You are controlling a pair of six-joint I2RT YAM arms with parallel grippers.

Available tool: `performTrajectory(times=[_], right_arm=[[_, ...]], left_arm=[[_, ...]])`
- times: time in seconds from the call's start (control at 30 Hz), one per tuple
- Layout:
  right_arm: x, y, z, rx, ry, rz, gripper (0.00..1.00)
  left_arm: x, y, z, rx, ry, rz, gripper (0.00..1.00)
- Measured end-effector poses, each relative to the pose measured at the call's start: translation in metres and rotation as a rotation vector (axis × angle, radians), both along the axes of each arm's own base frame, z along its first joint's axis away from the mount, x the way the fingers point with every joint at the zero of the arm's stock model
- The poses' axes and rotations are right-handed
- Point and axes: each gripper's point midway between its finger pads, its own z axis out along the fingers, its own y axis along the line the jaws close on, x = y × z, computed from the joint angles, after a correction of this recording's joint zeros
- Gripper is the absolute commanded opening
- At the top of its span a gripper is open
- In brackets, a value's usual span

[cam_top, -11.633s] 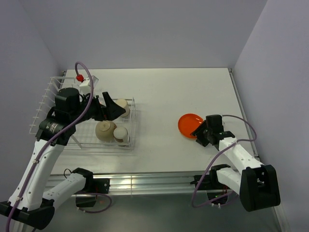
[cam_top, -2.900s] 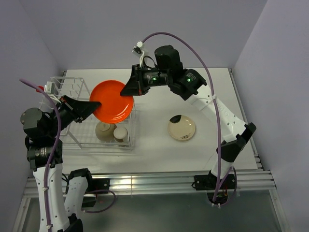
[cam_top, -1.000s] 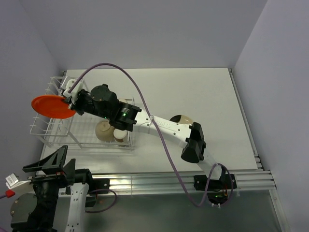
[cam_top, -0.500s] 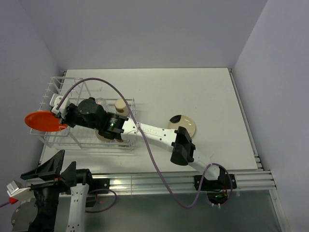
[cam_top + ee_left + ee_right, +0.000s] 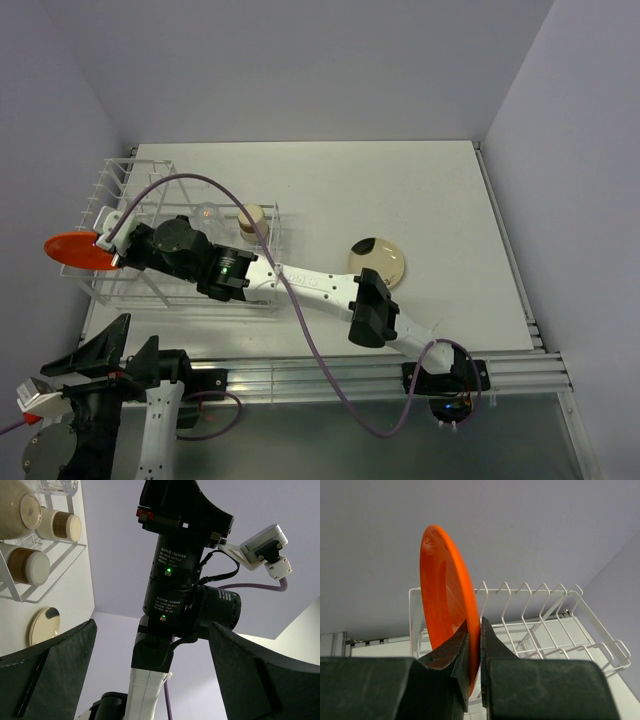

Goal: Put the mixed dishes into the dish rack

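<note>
Right gripper (image 5: 480, 630): clamped on the orange plate (image 5: 445, 620), held on edge at the rack's (image 5: 540, 625) left side, by its upright slots
Left gripper (image 5: 152, 625): fingers wide apart, empty, well below the rack
Done: bowl (image 5: 12, 507), cups (image 5: 62, 526) and glass (image 5: 59, 485) sit in the rack's basket
Left: plate not yet slotted; cream dish (image 5: 377, 262) lies right of the rack

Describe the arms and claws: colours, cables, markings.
The right arm and left arm have white links, black joint housings and a purple cable. A green light glows on the right arm. The right claw and left claw have flat black wedge fingers.
</note>
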Motion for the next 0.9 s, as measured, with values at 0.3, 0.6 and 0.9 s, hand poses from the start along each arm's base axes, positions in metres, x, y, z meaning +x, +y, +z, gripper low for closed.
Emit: performTrajectory(times=[0.3, 0.6, 0.9], right_arm=[[0.002, -0.001, -0.001, 0.011, 0.008, -0.041, 0.26], [0.019, -0.007, -0.008, 0.006, 0.015, -0.127, 0.44], [0.015, -0.005, 0.000, 0.042, 0.019, -0.115, 0.00]], left_arm=[[-0.002, 0.000, 0.002, -0.045, -0.011, -0.002, 0.99], [-0.001, 0.000, 0.001, -0.074, -0.009, -0.010, 0.99], [0.003, 0.000, -0.003, -0.075, 0.007, -0.019, 0.99]])
